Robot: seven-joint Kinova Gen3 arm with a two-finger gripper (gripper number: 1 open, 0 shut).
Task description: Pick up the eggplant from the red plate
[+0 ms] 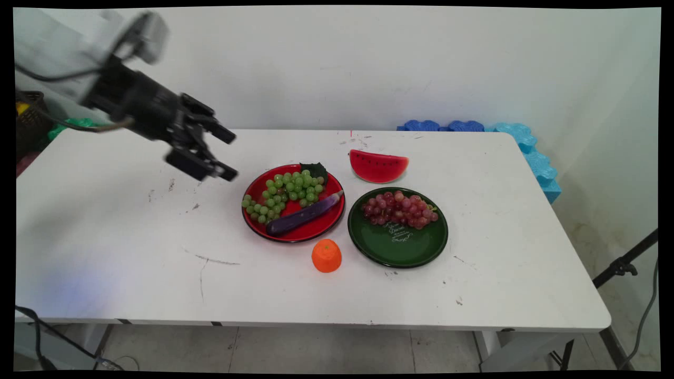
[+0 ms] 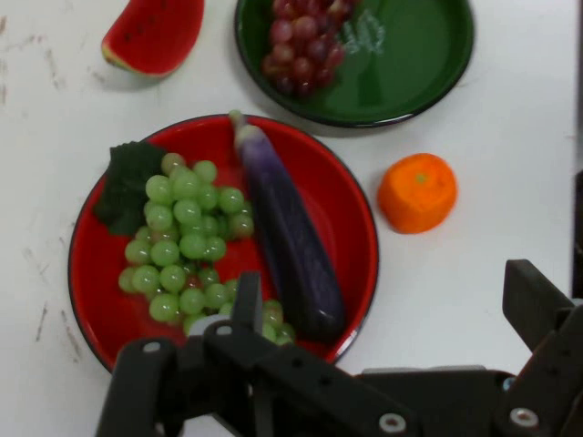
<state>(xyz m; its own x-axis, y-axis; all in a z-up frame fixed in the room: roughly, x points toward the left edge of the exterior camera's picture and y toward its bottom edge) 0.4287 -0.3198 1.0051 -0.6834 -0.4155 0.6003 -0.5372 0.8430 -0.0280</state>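
White tabletop (image 1: 131, 252) under a pale wall: the black gripper (image 1: 229, 155) hangs with fingers spread, holding nothing, just left of a red plate (image 1: 321, 226) carrying green grapes (image 1: 284, 195) and an eggplant (image 1: 303, 215). Beyond sit an orange (image 1: 326, 256), red grapes (image 1: 398, 209) on a green plate (image 1: 400, 247), and a watermelon slice (image 1: 378, 166).

On the table (image 1: 131, 252) two plates sat side by side. The left plate (image 1: 316, 229) held grapes (image 1: 284, 193) behind an eggplant (image 1: 303, 213); the right plate (image 1: 416, 247) held more grapes (image 1: 398, 208). A watermelon slice (image 1: 378, 166) lay behind them, an orange (image 1: 326, 256) in front, seemingly touching neither.
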